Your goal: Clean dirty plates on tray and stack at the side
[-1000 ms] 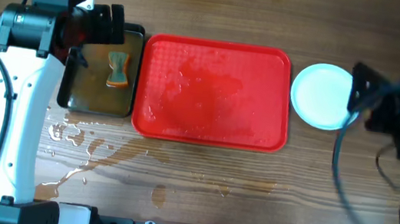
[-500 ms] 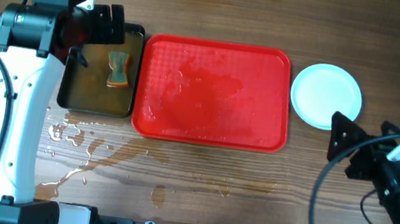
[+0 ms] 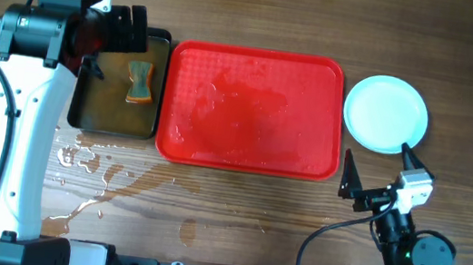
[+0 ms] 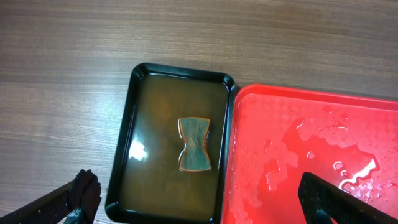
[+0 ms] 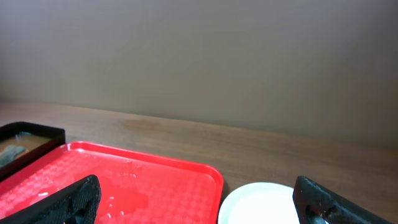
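Note:
The red tray [image 3: 253,107] lies mid-table, wet and with no plate on it; it also shows in the left wrist view [image 4: 311,155] and the right wrist view [image 5: 124,180]. A stack of pale plates [image 3: 385,114] sits on the table just right of the tray, clean on top, and shows in the right wrist view [image 5: 261,205]. How many plates are in the stack cannot be told. My left gripper [image 4: 199,208] is open and empty above the black pan. My right gripper [image 3: 377,174] is open and empty, well above the table's front right, in front of the plates.
A black pan of brownish water [image 3: 120,81] stands left of the tray, with an orange-edged sponge [image 3: 139,81] lying in it; the sponge also shows in the left wrist view [image 4: 194,144]. Water puddles [image 3: 103,174] lie on the wood in front of the pan and tray.
My right arm has come down and moved toward the front and left, from right of the plates. The left arm, tray and plates have not moved.

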